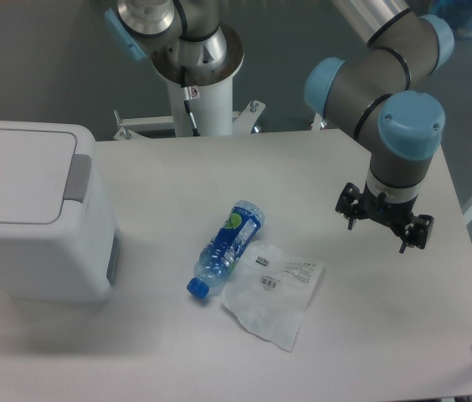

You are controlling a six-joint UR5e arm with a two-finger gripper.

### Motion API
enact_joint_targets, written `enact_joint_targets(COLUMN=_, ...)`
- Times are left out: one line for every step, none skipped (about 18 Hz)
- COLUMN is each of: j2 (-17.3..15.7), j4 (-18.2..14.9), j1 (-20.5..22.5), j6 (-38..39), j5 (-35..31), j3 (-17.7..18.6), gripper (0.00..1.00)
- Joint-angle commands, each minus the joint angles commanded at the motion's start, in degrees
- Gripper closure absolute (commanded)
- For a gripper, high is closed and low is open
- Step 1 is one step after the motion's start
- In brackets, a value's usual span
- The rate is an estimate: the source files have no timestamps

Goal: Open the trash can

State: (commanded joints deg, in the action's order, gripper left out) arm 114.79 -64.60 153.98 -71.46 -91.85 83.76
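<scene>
The trash can [35, 243] is a large white boxy bin at the table's left edge. Its flat lid [14, 172] lies down shut, with a grey tab [78, 176] on the lid's right side. My gripper [384, 220] hangs over the right part of the table, far to the right of the bin and touching nothing. It points down beneath the blue-capped wrist, its black fingers are in plain view and the jaws stand wide open.
A blue plastic bottle [228, 249] lies on its side mid-table. A crumpled clear plastic bag [274, 289] with labels lies against its right side. The arm's white base post [198, 96] stands at the table's back edge.
</scene>
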Motion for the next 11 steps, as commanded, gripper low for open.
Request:
enact_joint_targets(j2=0.0, j4=0.0, j1=0.0, j6=0.0, j5=0.0, j3=0.0, gripper=0.00)
enact_joint_targets(j2=-0.1, j4=0.0, j1=0.0, j6=0.0, j5=0.2, j3=0.1, gripper=0.00)
enact_joint_targets(j2=-0.1, j4=0.0, j1=0.0, j6=0.0, j5=0.4, j3=0.1, gripper=0.00)
enact_joint_targets(j2=-0.1, j4=0.1, j1=0.0, j6=-0.1, j5=1.2, j3=0.2, gripper=0.00)
enact_joint_targets(j2=-0.1, j4=0.1, j1=0.1, j6=-0.1, j5=2.4, j3=0.3, gripper=0.00)
enact_joint_targets(j2=0.0, j4=0.3, j1=0.2, j6=-0.1, j5=3.2, j3=1.1, gripper=0.00)
enact_joint_targets(j2=-0.2, j4=1.0, j1=0.5, j6=-0.2, j5=3.6, j3=2.3, gripper=0.00)
enact_joint_targets(j2=-0.4, j4=2.1, j1=0.8, j6=0.0, j5=3.6, j3=3.2, gripper=0.00)
enact_joint_targets(j2=-0.6, j4=3.0, j1=0.8, j6=0.0, j5=3.8, j3=3.6, gripper=0.00)
enact_joint_targets(j2=-0.7, j4=3.2, j1=0.8, j6=0.1, j5=3.8, j3=4.1, gripper=0.00)
enact_joint_targets(j2=-0.8, j4=3.3, j1=0.5, j6=0.1, j5=3.3, j3=4.6, gripper=0.00)
